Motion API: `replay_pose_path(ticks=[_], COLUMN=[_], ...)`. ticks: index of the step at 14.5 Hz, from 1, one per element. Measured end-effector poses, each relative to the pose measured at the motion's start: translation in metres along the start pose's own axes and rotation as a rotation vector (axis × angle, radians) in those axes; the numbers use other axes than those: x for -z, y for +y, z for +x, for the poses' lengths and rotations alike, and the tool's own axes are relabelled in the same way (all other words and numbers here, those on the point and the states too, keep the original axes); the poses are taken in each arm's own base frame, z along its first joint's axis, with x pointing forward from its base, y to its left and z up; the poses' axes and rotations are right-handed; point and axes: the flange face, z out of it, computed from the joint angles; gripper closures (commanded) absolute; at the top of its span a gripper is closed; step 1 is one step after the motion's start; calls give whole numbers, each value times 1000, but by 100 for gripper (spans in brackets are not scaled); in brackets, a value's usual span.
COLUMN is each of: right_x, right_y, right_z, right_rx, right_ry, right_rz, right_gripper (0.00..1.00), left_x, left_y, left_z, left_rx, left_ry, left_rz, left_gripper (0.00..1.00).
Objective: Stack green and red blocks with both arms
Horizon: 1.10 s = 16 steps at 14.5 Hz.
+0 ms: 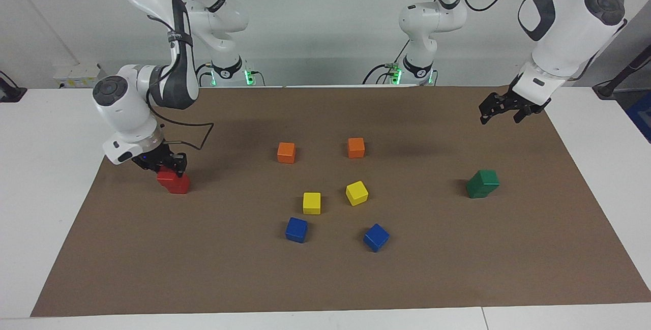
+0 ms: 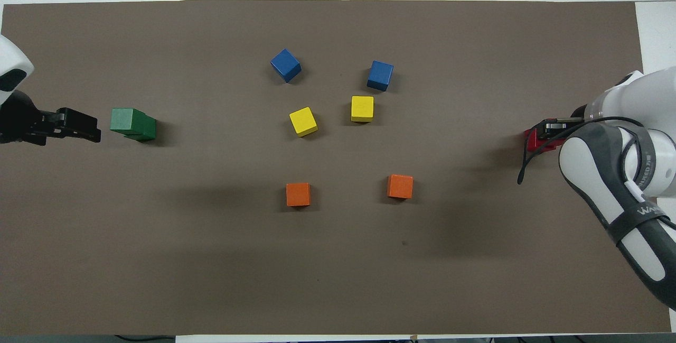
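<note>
Facing the robots: right gripper [image 1: 165,166] low at the two stacked glossy red cubes [image 1: 173,181], fingers closed on the upper one; left gripper [image 1: 501,109] up, fingers parted, empty. Overhead: stacked dark green cubes [image 2: 133,123] sit on the brown counter [image 2: 338,258] near that left gripper [image 2: 79,125].

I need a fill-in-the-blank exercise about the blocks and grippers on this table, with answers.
The top green block rests on another ___ block.
The upper block at the right gripper is ___.
The yellow cubes lie between the orange cubes and the ___ cubes.
The left gripper hangs in the air, holding ___.
Answers: green; red; blue; nothing.
</note>
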Motion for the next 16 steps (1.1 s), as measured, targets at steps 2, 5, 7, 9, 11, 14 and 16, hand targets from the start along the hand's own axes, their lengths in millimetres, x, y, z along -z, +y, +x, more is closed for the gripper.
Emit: replay_pose_path(ticks=[2, 5, 7, 9, 11, 14, 16], right_x=[-3, -3, -3, -3, -3, -3, -4], right_y=[0, 0, 0, 0, 0, 0, -2], right_z=[-1, -1, -1, -1, -1, -1, -1], right_rx=[0, 0, 0, 0, 0, 0, -4], right_ry=[-5, -5, -5, -5, -5, -4, -5], right_rz=[0, 0, 0, 0, 0, 0, 1], right_gripper=[100, 100, 100, 100, 78, 16, 7], left_x=[11, 13, 14, 14, 13, 13, 13], left_y=[2, 2, 2, 1, 0, 0, 0], left_z=[-1, 0, 1, 2, 2, 2, 2], left_rx=[-3, -3, -4, -7, -7, -7, -6], left_ry=[11, 22, 30, 29, 28, 28, 28], left_rz=[0, 1, 3, 23, 32, 34, 34], left_gripper=[0, 0, 0, 0, 0, 0, 0])
